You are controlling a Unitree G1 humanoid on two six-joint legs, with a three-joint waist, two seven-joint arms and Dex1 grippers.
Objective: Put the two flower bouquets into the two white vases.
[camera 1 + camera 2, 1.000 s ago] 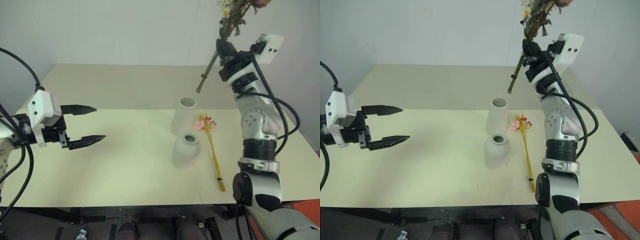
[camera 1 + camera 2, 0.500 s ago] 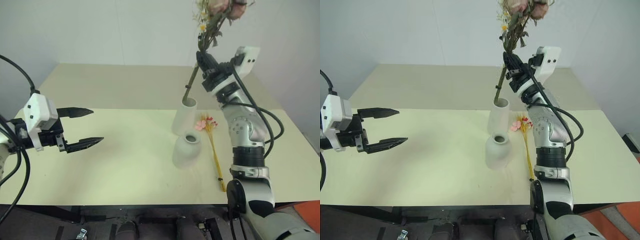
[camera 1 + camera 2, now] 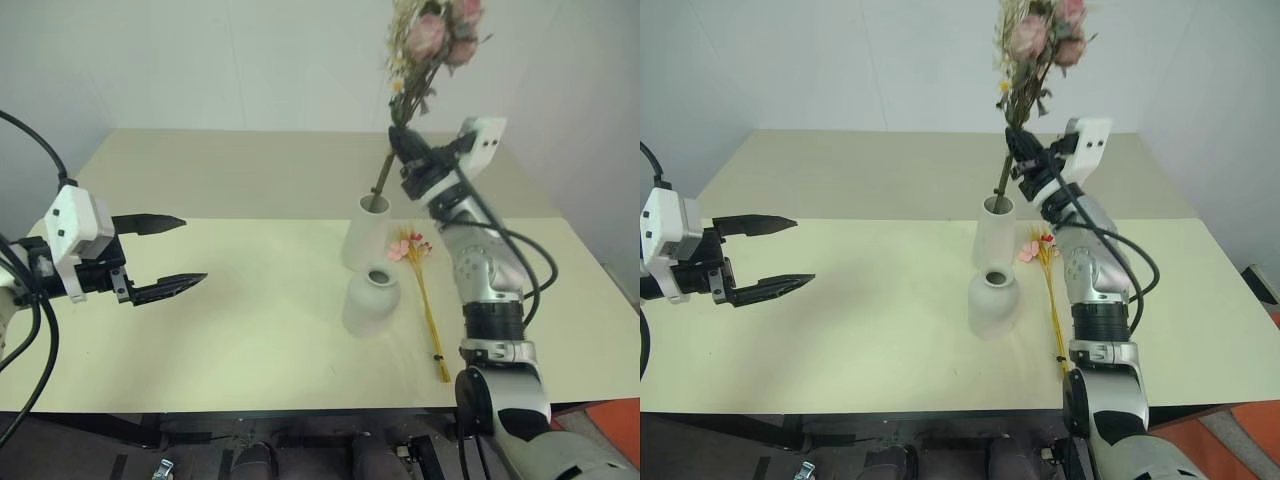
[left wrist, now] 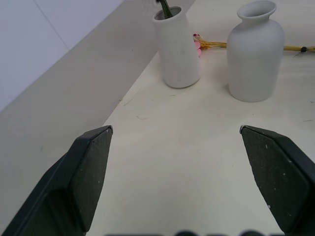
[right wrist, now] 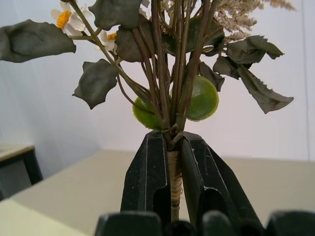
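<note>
My right gripper (image 3: 405, 148) is shut on the stem of the bushy bouquet (image 3: 428, 45), held above the table at the back. Its stem end dips into the mouth of the taller cone-shaped white vase (image 3: 366, 232). The right wrist view shows the two fingers (image 5: 147, 172) pinching the wrapped stem, leaves and green fruit above. The shorter round white vase (image 3: 371, 298) stands just in front, empty. The slim yellow-stalked bouquet (image 3: 425, 296) lies flat on the table to the right of both vases. My left gripper (image 3: 170, 252) hovers open over the table's left side, far from the vases.
The cream table (image 3: 240, 320) has a seam line across its middle and a front edge close to me. A white wall rises behind the table.
My right gripper carried the bushy bouquet down and to the left, and its stem end now sits in the taller vase's mouth. The left gripper kept still.
</note>
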